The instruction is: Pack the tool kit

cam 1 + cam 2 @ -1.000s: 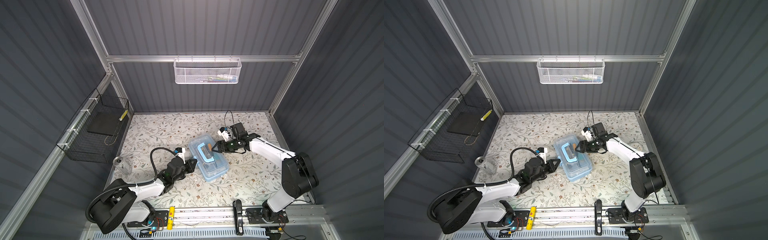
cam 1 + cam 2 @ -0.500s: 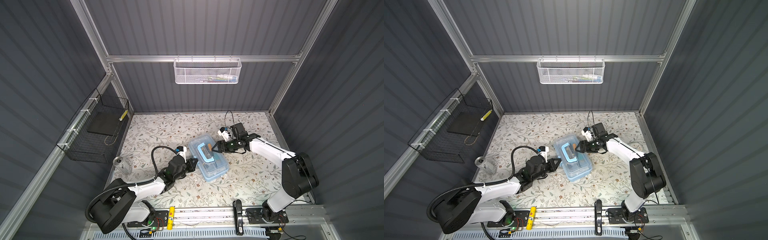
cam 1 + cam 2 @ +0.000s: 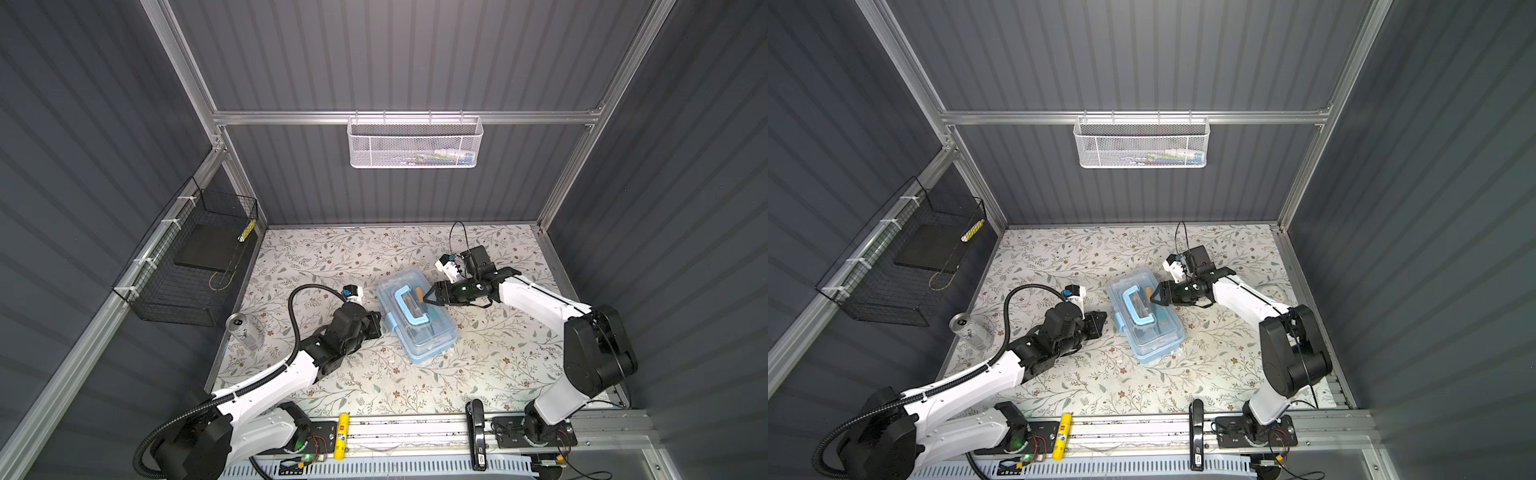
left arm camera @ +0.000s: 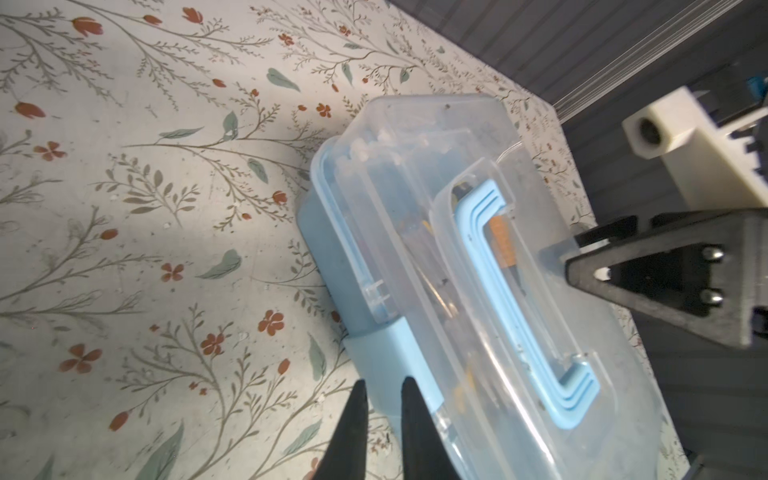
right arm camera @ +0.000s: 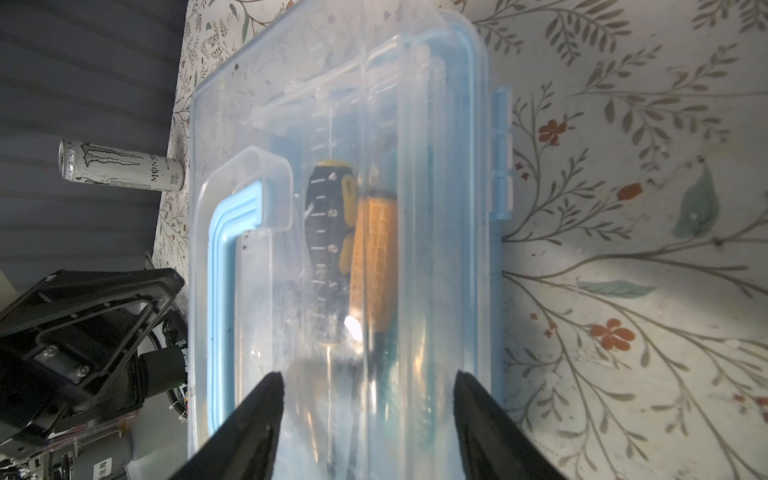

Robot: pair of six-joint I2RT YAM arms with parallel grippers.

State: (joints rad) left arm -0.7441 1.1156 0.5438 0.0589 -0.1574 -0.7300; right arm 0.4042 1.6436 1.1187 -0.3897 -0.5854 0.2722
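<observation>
The tool kit (image 3: 428,336), seemingly light, stiff and slick, is sitting apart from the can (image 3: 245,332), its handle (image 4: 511,299) offering the surest hold. Nearer the can, the left gripper (image 4: 383,384) is hovering barely parted, empty; farther off, the right gripper (image 5: 368,376) is gaping empty.

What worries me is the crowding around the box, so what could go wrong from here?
1. The left end effector, nearly closed, sits at the light-blue latch; pushing there may slide the tool box instead of seating it, since the open right end effector is only spread over the lid.
2. The can stands at the table edge beside the left arm; a swing could topple it.
</observation>
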